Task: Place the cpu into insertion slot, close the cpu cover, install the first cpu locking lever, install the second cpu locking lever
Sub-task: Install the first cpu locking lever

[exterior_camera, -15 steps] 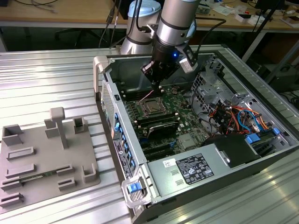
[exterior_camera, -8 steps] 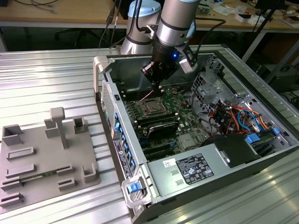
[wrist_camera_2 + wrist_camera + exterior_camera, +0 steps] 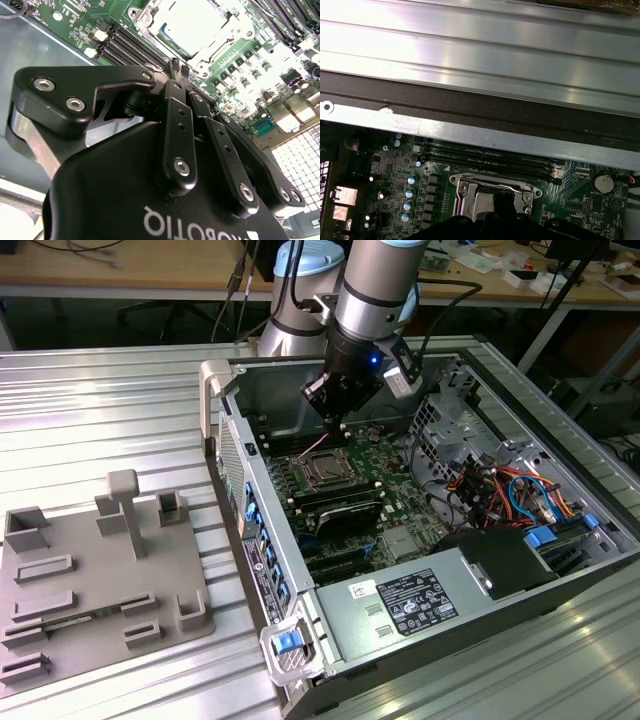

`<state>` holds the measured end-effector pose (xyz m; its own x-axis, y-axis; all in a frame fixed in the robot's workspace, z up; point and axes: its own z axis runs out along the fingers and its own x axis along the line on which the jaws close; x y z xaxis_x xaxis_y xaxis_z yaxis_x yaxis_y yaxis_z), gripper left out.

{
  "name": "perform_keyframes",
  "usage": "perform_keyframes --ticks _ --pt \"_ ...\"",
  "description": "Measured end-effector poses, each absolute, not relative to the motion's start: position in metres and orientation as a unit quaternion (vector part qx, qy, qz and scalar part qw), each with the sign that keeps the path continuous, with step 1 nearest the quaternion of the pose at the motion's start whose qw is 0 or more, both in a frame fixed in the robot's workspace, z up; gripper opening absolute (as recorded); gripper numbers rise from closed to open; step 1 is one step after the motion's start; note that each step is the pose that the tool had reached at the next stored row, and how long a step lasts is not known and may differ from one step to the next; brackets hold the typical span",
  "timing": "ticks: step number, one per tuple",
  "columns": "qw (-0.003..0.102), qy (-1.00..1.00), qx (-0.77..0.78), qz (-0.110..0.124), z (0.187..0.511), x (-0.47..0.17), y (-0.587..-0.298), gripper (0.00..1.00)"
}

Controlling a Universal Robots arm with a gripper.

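Note:
The cpu (image 3: pixel 189 22) shows its silvery top inside the insertion slot (image 3: pixel 325 472) on the green board. The cpu cover (image 3: pixel 227 31), a thin metal frame, lies flat around the chip; it also shows in the first wrist view (image 3: pixel 490 186). A thin metal lever (image 3: pixel 492 181) runs along one edge of the socket. My gripper (image 3: pixel 341 426) hangs just above the board, beside the socket's far edge in the exterior view. Its black fingertips (image 3: pixel 175 64) are pressed together with nothing between them, so the gripper (image 3: pixel 180 67) is shut.
Long black memory slots (image 3: pixel 340 508) flank the socket. A labelled grey power-supply box (image 3: pixel 420 605) lies at the case's near end, and a cage with coloured cables (image 3: pixel 510 490) stands on the exterior view's right. A grey fixture tray (image 3: pixel 100 580) sits outside the case wall (image 3: pixel 225 430).

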<state>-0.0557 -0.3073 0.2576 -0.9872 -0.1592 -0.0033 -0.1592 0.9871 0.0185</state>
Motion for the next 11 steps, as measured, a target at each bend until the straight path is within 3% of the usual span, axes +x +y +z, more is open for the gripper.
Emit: perform_keyframes --ticks 11 --pt "0.001 0.996 -0.089 0.009 0.2570 -0.0560 -0.3072 0.11"
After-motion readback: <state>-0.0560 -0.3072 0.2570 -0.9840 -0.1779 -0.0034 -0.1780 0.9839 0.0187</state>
